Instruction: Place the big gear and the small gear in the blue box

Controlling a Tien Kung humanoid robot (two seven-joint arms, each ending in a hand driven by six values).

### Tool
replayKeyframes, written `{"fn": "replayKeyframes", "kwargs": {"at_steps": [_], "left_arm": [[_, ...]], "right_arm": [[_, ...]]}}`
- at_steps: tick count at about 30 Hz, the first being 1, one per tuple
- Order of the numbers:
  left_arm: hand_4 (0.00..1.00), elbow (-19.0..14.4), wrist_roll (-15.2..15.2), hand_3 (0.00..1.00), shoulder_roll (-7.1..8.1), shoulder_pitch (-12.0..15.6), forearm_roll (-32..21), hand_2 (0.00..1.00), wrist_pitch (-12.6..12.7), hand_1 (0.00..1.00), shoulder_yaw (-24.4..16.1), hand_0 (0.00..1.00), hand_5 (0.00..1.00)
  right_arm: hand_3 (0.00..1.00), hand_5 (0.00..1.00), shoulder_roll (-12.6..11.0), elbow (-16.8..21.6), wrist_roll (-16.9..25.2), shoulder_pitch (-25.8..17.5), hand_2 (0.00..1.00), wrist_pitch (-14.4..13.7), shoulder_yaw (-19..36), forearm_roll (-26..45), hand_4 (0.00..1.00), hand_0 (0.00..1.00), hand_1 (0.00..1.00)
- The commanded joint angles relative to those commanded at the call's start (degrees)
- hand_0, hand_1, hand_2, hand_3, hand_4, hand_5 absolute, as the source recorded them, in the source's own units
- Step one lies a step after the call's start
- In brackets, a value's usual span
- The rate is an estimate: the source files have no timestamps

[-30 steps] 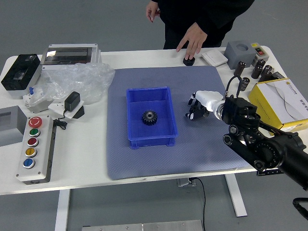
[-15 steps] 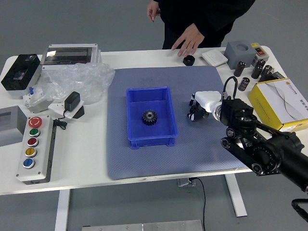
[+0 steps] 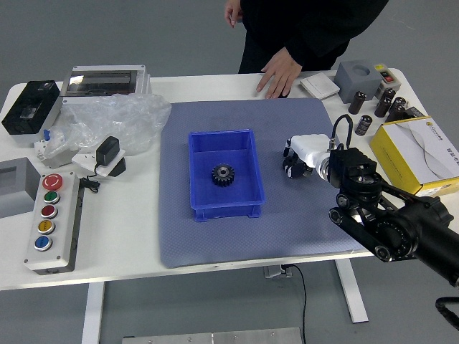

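"Well, can you make out the right robot hand [image 3: 295,168]?"

"Only partly. It's over the mat [image 3: 215,245], on the right-hand side of the blue box [image 3: 228,210] and apart from it. I can't tell how far open it is, or whether it's pinching or touching anything."

"And the gear [image 3: 223,174]?"

"One dark toothed gear lies flat inside the blue box. Whether it's the big or the small one, I can't say."

"So what's different from a moment ago?"

"Mostly the person's hand [image 3: 280,74] at the far edge of the counter [image 3: 118,236]. Earlier it was just behind that black round piece [image 3: 286,92]; now it's reached over it. The box and its gear haven't shifted, and the robot hand is about where it was."

"Anything hard to see?"

"The round piece, nearly all under the person's hand. The other hand [image 3: 232,12] is cut off at the top, and the robot hand is a dark jumble below its white wrist cover [image 3: 311,148]."
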Motion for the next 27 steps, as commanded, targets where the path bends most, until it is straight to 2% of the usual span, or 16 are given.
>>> {"fn": "replayKeyframes", "kwargs": {"at_steps": [2,7,8,14,19,20,25,27], "left_arm": [[0.662,0.0,0.0,0.838,0.0,0.0,0.01,0.809,0.0,0.818,-0.01,0.795,0.255],[0.662,0.0,-0.03,0.838,-0.02,-0.01,-0.03,0.809,-0.01,0.818,-0.02,0.795,0.255],[0.662,0.0,-0.03,0.838,-0.03,-0.01,-0.04,0.809,-0.02,0.819,-0.02,0.795,0.257],[0.662,0.0,-0.02,0.838,-0.01,0.03,-0.12,0.809,-0.01,0.819,0.01,0.795,0.257],[0.662,0.0,-0.03,0.838,-0.01,0.0,-0.18,0.809,-0.01,0.819,0.02,0.795,0.257],[0.662,0.0,-0.04,0.838,0.0,-0.01,-0.19,0.809,-0.01,0.819,0.02,0.795,0.257],[0.662,0.0,-0.04,0.838,0.04,-0.02,-0.24,0.809,0.0,0.819,-0.01,0.795,0.257],[0.663,0.0,-0.05,0.838,0.05,-0.02,-0.25,0.809,0.0,0.819,-0.02,0.795,0.256]], "right_arm": [[0.622,0.231,-0.03,-0.07,-0.05,-0.01,0.562,0.06,-0.01,-0.01,0.431,0.459,0.487],[0.622,0.231,-0.04,-0.19,-0.19,-0.01,0.562,0.64,0.07,0.04,0.431,0.459,0.487],[0.626,0.248,-0.04,-0.21,-0.23,-0.01,0.566,0.77,0.09,0.07,0.47,0.454,0.489],[0.629,0.245,-0.1,-0.15,-0.75,-0.01,0.564,1.39,0.09,0.11,0.48,0.45,0.49],[0.629,0.245,-0.18,0.03,-1.05,-0.01,0.564,0.94,0.11,-0.07,0.48,0.45,0.49],[0.597,0.237,-0.2,0.06,-1.08,-0.01,0.509,0.85,0.15,-0.1,0.496,0.418,0.46],[0.597,0.237,-0.47,0.59,-1.27,0.04,0.509,0.31,0.84,-0.44,0.496,0.418,0.46],[0.58,0.221,-0.58,0.87,-1.34,0.05,0.47,0.21,1.16,-0.58,0.513,0.403,0.452]]}}
